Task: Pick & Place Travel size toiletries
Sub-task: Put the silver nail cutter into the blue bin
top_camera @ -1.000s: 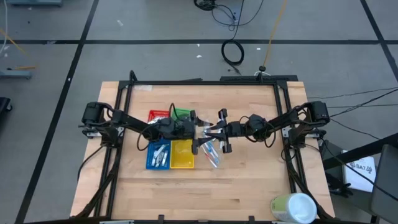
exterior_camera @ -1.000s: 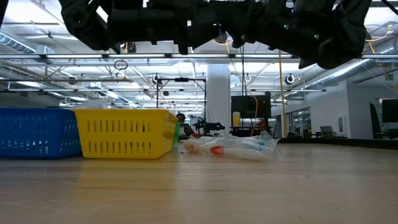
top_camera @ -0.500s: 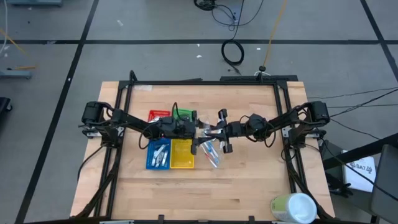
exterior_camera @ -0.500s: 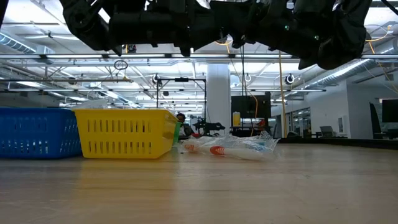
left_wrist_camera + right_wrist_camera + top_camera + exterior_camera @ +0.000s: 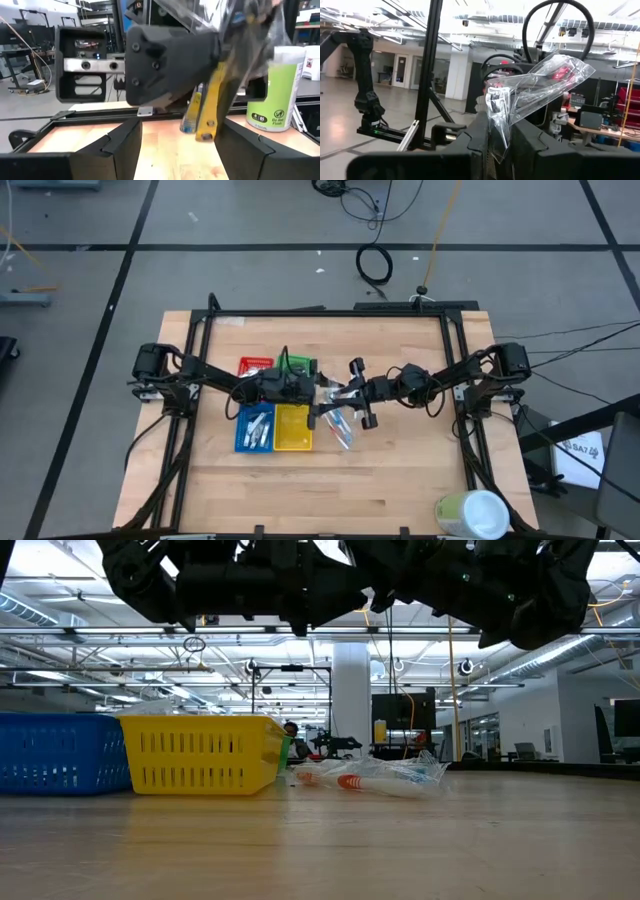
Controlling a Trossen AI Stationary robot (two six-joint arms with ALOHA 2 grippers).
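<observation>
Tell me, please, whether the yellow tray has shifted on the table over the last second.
No. In the high view the yellow tray sits exactly as before, against the blue tray, with the toiletries pile beside it.

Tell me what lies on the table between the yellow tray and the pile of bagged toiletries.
Low view: bare wood between the yellow tray and the bagged toiletries, apart from a green tray edge showing just behind the yellow one's corner.

Wooden table: trays, toiletries
</observation>
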